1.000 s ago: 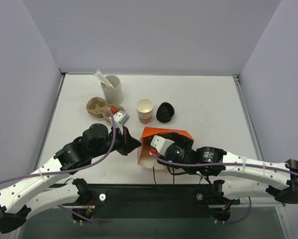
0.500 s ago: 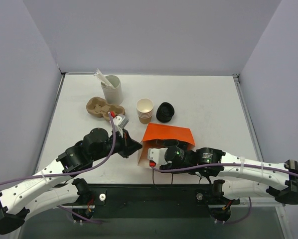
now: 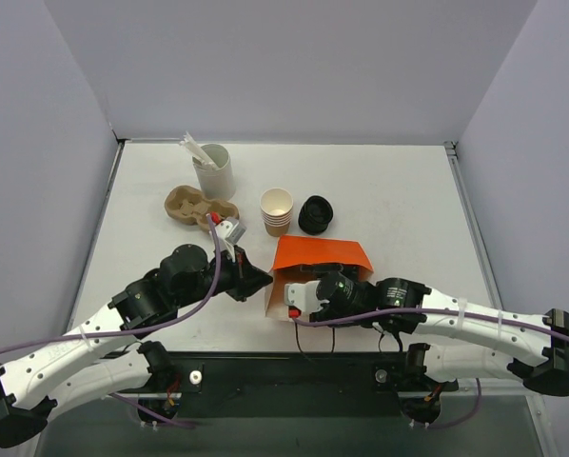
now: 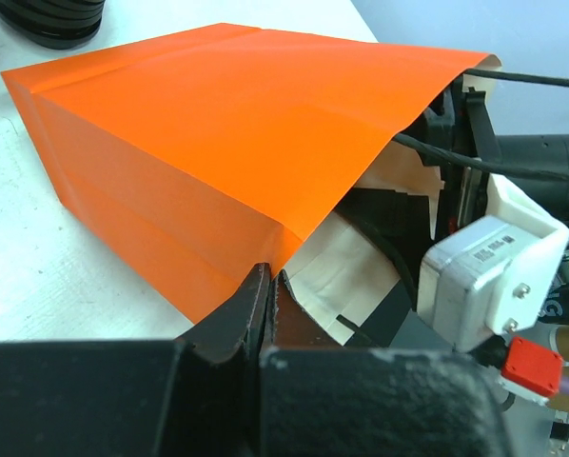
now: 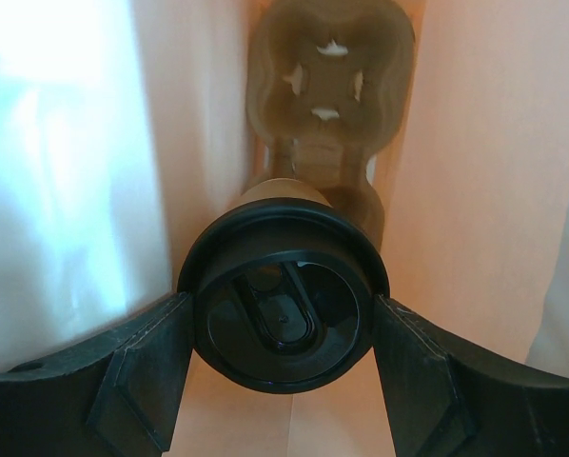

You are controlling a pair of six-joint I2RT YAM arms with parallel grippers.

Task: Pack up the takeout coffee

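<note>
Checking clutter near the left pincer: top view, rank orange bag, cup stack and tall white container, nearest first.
From the left pincer:
1. orange bag, pinched in its tips, right.
2. cup stack, farther back.
3. tall white container, back left.

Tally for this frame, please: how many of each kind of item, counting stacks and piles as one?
Orange paper bag: 1
Takeout coffee, lidded, inside the bag: 1
Pulp cup carrier: 2 (one on the table at, one in the bag)
Stack of lidless cups: 1
Pile of black lids: 1
White tub with sticks: 1
Total: 7
</note>
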